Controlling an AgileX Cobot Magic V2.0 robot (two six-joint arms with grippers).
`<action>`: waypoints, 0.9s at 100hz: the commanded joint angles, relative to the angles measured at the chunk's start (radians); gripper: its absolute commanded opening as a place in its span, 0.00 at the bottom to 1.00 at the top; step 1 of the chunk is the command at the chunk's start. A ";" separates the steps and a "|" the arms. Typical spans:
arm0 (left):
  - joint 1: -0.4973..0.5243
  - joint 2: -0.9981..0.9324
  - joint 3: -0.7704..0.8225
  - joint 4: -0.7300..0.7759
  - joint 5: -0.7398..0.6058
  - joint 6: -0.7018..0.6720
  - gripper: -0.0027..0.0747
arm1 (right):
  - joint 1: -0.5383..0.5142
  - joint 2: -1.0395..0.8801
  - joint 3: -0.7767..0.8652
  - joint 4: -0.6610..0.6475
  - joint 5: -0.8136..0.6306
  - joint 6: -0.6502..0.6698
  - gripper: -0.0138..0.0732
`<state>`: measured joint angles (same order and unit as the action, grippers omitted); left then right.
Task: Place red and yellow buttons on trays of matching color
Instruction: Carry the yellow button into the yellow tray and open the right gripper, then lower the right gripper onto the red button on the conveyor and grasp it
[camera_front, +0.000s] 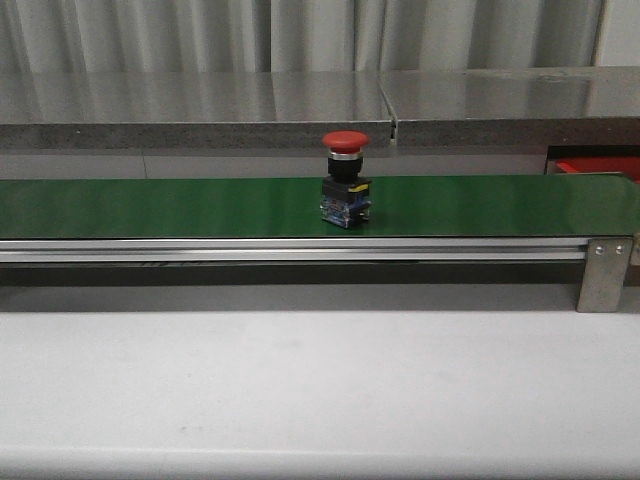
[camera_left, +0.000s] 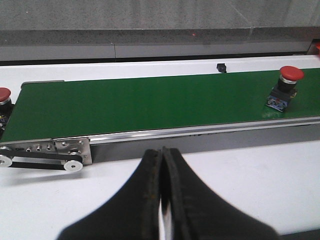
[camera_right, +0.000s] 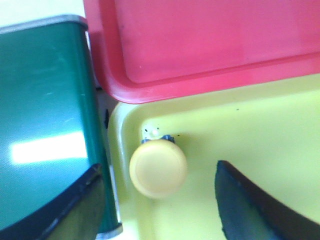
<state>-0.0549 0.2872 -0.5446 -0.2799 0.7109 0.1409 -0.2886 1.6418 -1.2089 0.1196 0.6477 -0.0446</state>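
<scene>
green belt (camera_front: 200, 207): red button (camera_front: 345, 180) | right hand (camera_right: 160, 195) wide over yellow button (camera_right: 158, 168) | left hand (camera_left: 162, 165) closed

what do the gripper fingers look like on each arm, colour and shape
Both have dark, nearly black fingers. The left gripper shows two thick curved fingers tapering to rounded tips, pressed together. The right gripper shows two smooth, curved dark fingers, blurred by closeness. No cables or markings are visible.

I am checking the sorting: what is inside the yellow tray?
One yellow button stands in the yellow tray, near its corner, between the open right hand's fingers. The tray's remainder lies outside the picture.
</scene>
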 joint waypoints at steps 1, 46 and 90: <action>-0.007 0.009 -0.027 -0.020 -0.075 -0.009 0.01 | 0.000 -0.107 0.020 -0.009 -0.065 -0.005 0.71; -0.007 0.009 -0.027 -0.020 -0.075 -0.009 0.01 | 0.280 -0.178 0.040 -0.009 -0.053 -0.125 0.71; -0.007 0.009 -0.027 -0.020 -0.075 -0.009 0.01 | 0.530 -0.094 -0.186 -0.009 0.238 -0.218 0.71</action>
<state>-0.0549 0.2872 -0.5446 -0.2799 0.7109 0.1409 0.2214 1.5505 -1.3138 0.1133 0.8483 -0.2359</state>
